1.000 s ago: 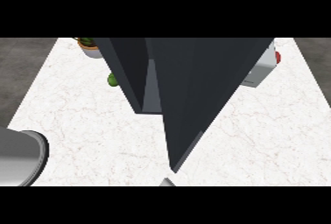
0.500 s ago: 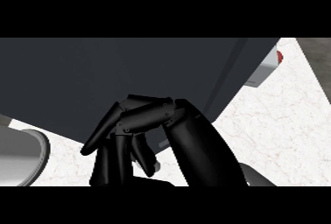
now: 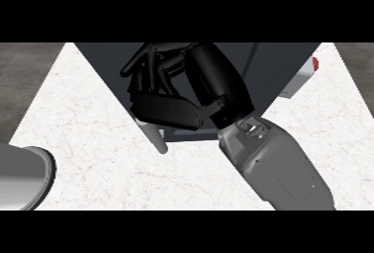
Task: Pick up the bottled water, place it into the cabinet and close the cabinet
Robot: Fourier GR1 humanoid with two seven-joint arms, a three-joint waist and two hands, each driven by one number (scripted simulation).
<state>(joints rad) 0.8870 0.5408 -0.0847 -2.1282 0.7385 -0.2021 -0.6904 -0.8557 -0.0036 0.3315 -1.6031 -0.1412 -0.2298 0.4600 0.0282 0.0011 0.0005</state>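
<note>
A dark cabinet (image 3: 281,64) stands at the back of the white counter (image 3: 95,143), its front face turned toward me, with a grey bar handle (image 3: 155,139) low on its left side. My right hand (image 3: 179,101) lies against that front, above the handle, fingers (image 3: 146,62) loosely bent and pointing down and left with nothing in them. Its grey forearm (image 3: 277,168) comes in from the lower right. No bottled water shows; the cabinet's inside is hidden. My left hand is out of view.
A white object with a red part (image 3: 305,75) stands just right of the cabinet. A grey rounded rim (image 3: 29,180) pokes in at the lower left edge. Bare marble counter lies to the left and in front.
The door, edge-on and open a second ago, now faces me. My right hand came into view low and has moved up and away onto the cabinet front.
</note>
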